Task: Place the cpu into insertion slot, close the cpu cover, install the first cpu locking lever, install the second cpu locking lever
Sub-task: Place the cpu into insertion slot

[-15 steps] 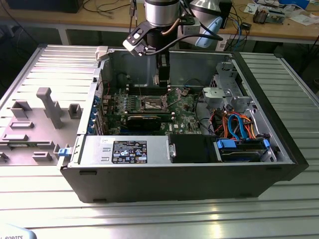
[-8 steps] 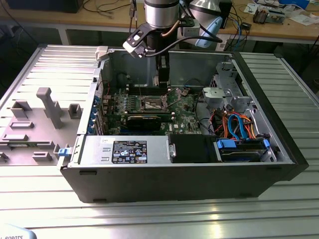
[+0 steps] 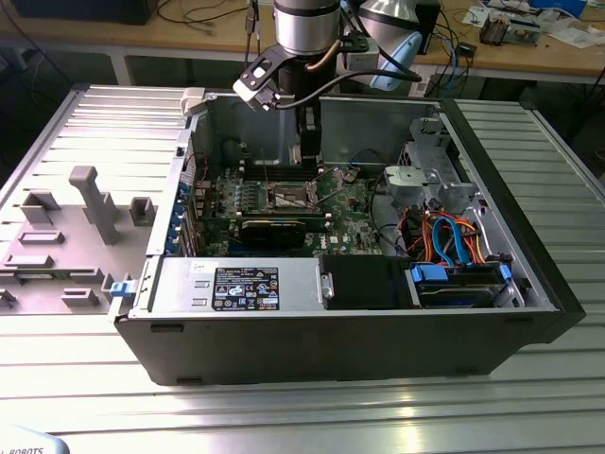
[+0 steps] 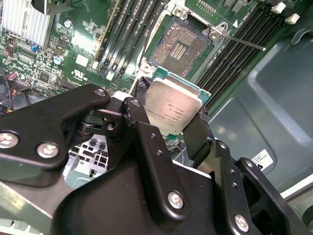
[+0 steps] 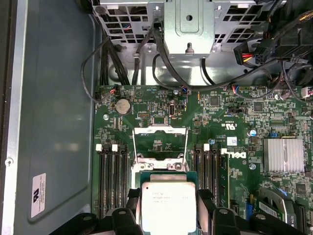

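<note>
My gripper (image 4: pixel 172 110) is shut on the cpu (image 4: pixel 172 108), a small square chip with a silvery top, held by two opposite edges between black fingers (image 4: pixel 196 134). It hangs a little above the green board, just short of the insertion slot (image 4: pixel 180 43), whose dark centre lies uncovered inside its silver rim. In the first wrist view the cpu (image 5: pixel 168 200) sits in the gripper (image 5: pixel 168 198), and the cpu cover (image 5: pixel 160 131) stands flipped open beyond it. A thin locking lever (image 4: pixel 244 41) sticks out free beside the slot. In the exterior view the gripper (image 3: pixel 307 159) hovers over the insertion slot (image 3: pixel 291 197).
Black memory slots (image 5: pixel 111 176) flank the socket on both sides. A finned heatsink (image 5: pixel 282 154) and a grey drive cage (image 5: pixel 188 29) with cables stand nearby. The case walls (image 3: pixel 529 284) surround the board. Grey plastic fixtures (image 3: pixel 90 203) sit on the table at the exterior view's left.
</note>
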`<state>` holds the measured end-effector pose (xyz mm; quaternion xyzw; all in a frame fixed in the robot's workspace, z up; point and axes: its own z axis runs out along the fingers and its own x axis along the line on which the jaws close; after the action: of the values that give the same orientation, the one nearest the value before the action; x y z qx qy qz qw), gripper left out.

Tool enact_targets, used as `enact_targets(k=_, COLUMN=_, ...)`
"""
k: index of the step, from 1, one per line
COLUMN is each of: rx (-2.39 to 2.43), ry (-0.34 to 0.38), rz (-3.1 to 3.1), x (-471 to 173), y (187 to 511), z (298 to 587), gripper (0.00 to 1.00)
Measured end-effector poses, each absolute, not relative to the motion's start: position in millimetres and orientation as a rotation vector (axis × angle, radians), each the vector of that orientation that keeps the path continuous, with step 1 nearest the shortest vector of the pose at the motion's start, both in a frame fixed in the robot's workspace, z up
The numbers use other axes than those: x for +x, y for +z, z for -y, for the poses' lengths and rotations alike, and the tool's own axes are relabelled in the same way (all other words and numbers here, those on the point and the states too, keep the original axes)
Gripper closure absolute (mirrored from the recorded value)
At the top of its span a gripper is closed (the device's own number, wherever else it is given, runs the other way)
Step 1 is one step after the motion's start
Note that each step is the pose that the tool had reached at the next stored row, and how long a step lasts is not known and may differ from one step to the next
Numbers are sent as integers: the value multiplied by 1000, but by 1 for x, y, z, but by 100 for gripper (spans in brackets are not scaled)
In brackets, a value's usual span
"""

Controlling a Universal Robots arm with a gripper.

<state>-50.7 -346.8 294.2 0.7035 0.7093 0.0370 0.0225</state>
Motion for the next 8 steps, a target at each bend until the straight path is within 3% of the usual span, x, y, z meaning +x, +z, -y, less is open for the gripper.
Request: enact_targets(k=8, rx=2179, ry=115, rz=-2197, x=-51, y=294, z=347, gripper=46)
